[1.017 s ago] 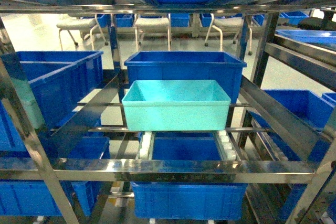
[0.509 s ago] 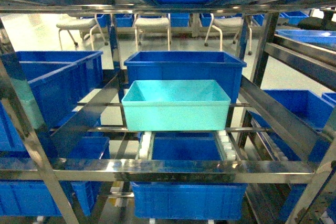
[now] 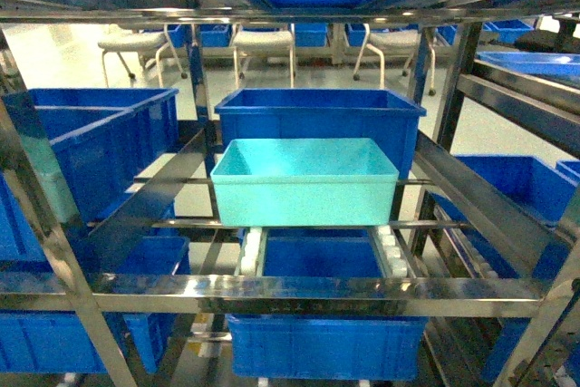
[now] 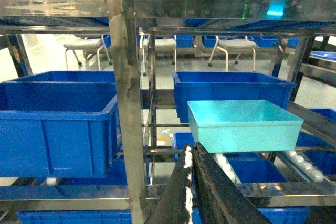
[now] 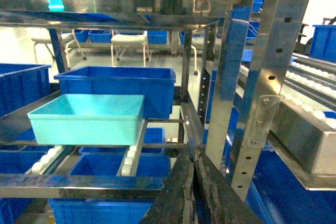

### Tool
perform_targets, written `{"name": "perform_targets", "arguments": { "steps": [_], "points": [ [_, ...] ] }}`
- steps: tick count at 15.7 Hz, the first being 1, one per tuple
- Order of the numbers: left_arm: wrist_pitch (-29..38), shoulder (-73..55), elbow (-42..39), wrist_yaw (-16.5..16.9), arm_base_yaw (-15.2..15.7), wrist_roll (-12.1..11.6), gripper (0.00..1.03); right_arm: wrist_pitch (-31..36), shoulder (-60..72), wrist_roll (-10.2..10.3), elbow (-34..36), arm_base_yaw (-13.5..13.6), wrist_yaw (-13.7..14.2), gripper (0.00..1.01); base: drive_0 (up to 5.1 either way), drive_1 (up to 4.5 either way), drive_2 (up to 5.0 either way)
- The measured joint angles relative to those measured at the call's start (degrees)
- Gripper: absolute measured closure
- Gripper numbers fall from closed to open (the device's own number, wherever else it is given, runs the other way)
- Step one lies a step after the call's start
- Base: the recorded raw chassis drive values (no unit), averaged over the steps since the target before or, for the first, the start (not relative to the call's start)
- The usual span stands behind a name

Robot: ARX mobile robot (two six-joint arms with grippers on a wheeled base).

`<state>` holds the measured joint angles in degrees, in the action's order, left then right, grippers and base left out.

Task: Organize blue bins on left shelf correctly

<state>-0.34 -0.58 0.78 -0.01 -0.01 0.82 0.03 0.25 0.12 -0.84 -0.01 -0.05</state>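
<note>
White chairs [image 3: 263, 43] behind left shelf [image 3: 299, 295]. Turquoise bin [image 3: 304, 184] on roller rails set back from shelf's front edge, ahead of dark bin [image 3: 319, 117]. Our left claw [image 4: 190, 156] and right claw [image 5: 194, 153] pinched closed, empty; nothing grasped yet.

Bright overhead light washes the pale floor [image 3: 72, 56] behind the rack nearly white. The steel beams [image 3: 272, 292] carry streaky glare and cyan and green reflections. All views are soft and slightly hazy; the dark hand [image 4: 191, 192] close to each wrist camera is blurred, and blues look oversaturated
</note>
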Motion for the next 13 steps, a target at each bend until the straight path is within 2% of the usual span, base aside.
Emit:
{"name": "perform_targets", "arguments": {
  "steps": [2, 3, 9, 10, 13],
  "points": [
    [0.07, 0.0, 0.0, 0.0, 0.0, 0.0, 1.01, -0.26, 0.0, 0.0, 0.0, -0.02, 0.02, 0.99, 0.0, 0.0, 0.0],
    [0.07, 0.0, 0.0, 0.02, 0.0, 0.02, 0.93, -0.28, 0.0, -0.09, 0.0, 0.0, 0.02, 0.97, 0.0, 0.0, 0.0],
    [0.09, 0.0, 0.0, 0.0, 0.0, 0.0, 0.11, -0.26, 0.0, -0.09, 0.0, -0.02, 0.02, 0.13, 0.0, 0.0, 0.0],
    [0.09, 0.0, 0.0, 0.0, 0.0, -0.02, 0.05, -0.26, 0.0, -0.09, 0.0, -0.02, 0.02, 0.04, 0.0, 0.0, 0.0],
    [0.09, 0.0, 0.0, 0.0, 0.0, -0.02, 0.05, -0.26, 0.0, -0.09, 0.0, 0.0, 0.02, 0.03, 0.0, 0.0, 0.0]
  ]
}}
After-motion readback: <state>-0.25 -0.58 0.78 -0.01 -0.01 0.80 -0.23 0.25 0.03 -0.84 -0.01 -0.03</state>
